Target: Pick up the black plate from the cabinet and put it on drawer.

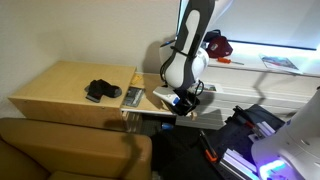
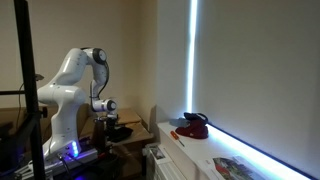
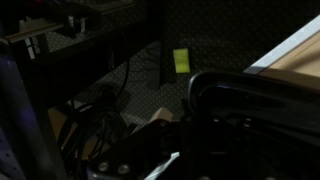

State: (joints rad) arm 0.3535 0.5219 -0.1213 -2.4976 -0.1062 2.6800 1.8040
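Observation:
The black plate point(image 3: 245, 88) shows at the lower right of the wrist view as a dark dish with a glinting raised rim, right at my jaws. My gripper point(image 1: 183, 101) hangs just above the pale panel of the drawer point(image 1: 163, 94), to the right of the cabinet point(image 1: 55, 85). It looks shut on the plate, though the jaws point(image 3: 200, 140) are very dark. The gripper also shows in an exterior view point(image 2: 117, 130), low beside the arm. A smaller lumpy black object point(image 1: 97, 91) lies on the cabinet top.
A brown sofa back point(image 1: 60, 150) stands in front of the cabinet. A white counter point(image 1: 270, 70) carries a red object point(image 1: 217, 45) and a magazine point(image 1: 280, 62). Cables and dark gear point(image 3: 100, 110) lie on the floor below the gripper.

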